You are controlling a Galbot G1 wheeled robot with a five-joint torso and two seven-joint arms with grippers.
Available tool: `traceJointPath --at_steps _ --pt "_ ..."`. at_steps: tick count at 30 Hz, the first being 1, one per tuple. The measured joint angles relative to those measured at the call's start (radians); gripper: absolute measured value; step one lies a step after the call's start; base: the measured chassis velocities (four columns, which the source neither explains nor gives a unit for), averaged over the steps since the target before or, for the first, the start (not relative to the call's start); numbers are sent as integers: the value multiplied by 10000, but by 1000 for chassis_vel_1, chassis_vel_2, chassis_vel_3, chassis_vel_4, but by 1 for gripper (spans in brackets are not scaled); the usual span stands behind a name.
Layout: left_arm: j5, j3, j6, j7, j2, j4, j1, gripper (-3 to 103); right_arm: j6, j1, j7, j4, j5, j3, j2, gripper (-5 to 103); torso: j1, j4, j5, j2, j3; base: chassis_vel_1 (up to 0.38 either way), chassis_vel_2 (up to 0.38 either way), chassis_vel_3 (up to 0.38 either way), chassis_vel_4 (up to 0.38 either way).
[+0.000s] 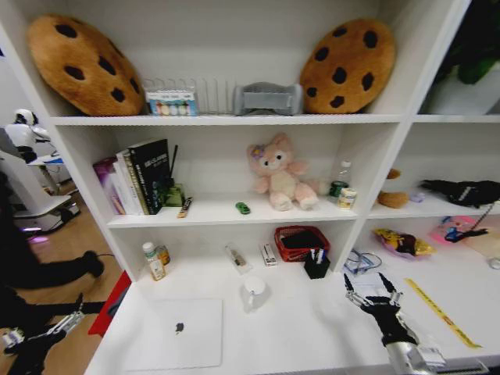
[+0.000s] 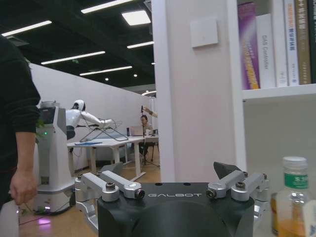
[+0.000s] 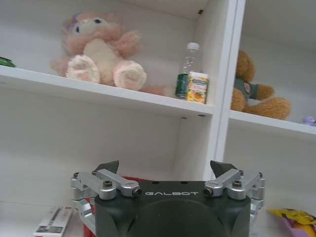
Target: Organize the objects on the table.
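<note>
The silver laptop point(image 1: 173, 332) lies closed on the white table point(image 1: 312, 328), near its front left. A black holder with pens point(image 1: 316, 262) stands at the back middle. The tiny green toy car point(image 1: 243, 208) sits on the shelf above, left of a pink plush. My right gripper point(image 1: 373, 291) hangs open over the table's right part, fingers pointing at the shelves, with nothing in it; in the right wrist view its fingers point(image 3: 109, 168) are spread wide. My left gripper point(image 1: 69, 316) is low, off the table's left edge, also open and empty, with spread fingers point(image 2: 111, 173).
On the table stand a white mug point(image 1: 252, 293), a red basket point(image 1: 301, 241), a small bottle point(image 1: 154, 262), small boxes point(image 1: 268, 254), a snack bag point(image 1: 402, 242) and a yellow strip point(image 1: 441, 312). Books point(image 1: 137, 176) fill the shelf's left. A person's arm point(image 2: 19, 148) is at the left.
</note>
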Motion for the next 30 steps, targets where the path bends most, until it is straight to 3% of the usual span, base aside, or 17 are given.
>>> traceJointPath --at_steps 4,7,11,15,30 --pt "-1 3 0 -3 -2 1 0 100 0 9 -1 1 0 0 -2 100 4 14 -24 -3 3 107 10 -17 -50" --pt "-1 5 0 -3 -3 0 1 100 0 12 1 -1 0 2 -4 100 7 11 -1 -5 5 -8 -3 64 21" --pt "-1 7 0 13 -3 -1 0 100 0 9 4 -4 0 6 -4 100 10 0 -3 -6 6 -65 -84 33 70" --pt "-1 7 0 13 -3 -1 0 100 0 10 4 -4 1 6 -4 100 9 6 -8 -6 5 24 -82 -50 92" --pt "-1 4 0 8 -3 0 0 100 1 9 3 -3 1 4 -1 100 4 6 -12 -3 2 202 -170 -226 201"
